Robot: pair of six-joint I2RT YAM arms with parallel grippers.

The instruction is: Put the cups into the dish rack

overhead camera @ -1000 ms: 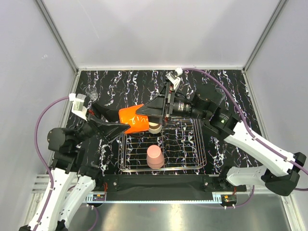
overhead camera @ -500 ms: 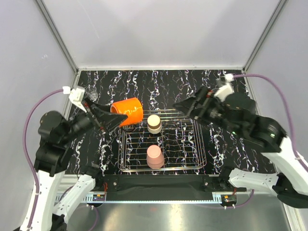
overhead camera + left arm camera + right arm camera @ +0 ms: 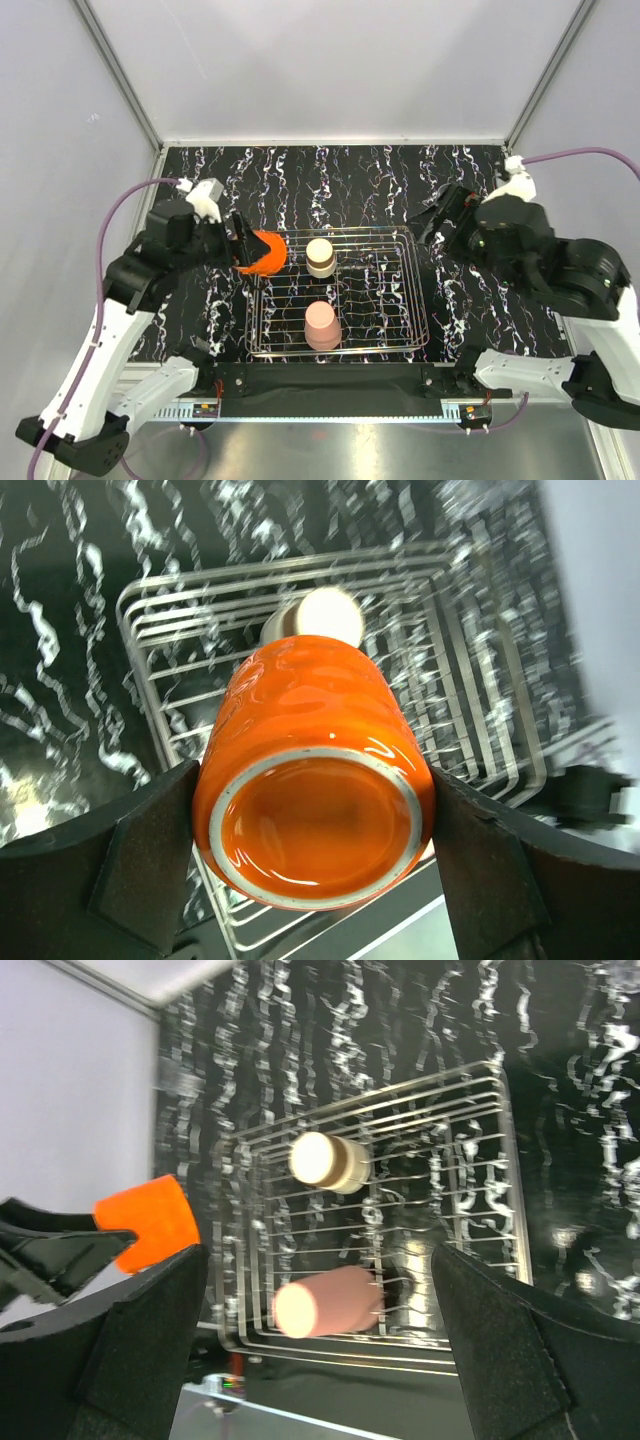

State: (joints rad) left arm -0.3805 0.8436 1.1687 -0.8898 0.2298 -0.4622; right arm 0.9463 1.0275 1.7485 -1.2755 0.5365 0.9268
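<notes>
My left gripper (image 3: 252,252) is shut on the orange cup (image 3: 262,252) and holds it over the far left corner of the silver wire dish rack (image 3: 418,300). In the left wrist view the orange cup (image 3: 315,780) shows its base to the camera, between the two fingers (image 3: 150,860). The cream cup with a brown band (image 3: 320,257) and the pale pink tumbler (image 3: 320,325) stand upside down in the rack. My right gripper (image 3: 430,222) is open and empty, above the rack's far right corner. Its view shows the cream cup (image 3: 330,1160), pink tumbler (image 3: 325,1302) and orange cup (image 3: 150,1222). A clear glass shows faintly at the edge.
The rack sits on a black marbled tabletop (image 3: 330,185) enclosed by pale walls. A black bar (image 3: 330,375) runs along the near edge in front of the rack.
My left arm has lowered the orange cup and turned it base up over the rack's left corner. My right gripper has drawn back to the right, away from the cup.
</notes>
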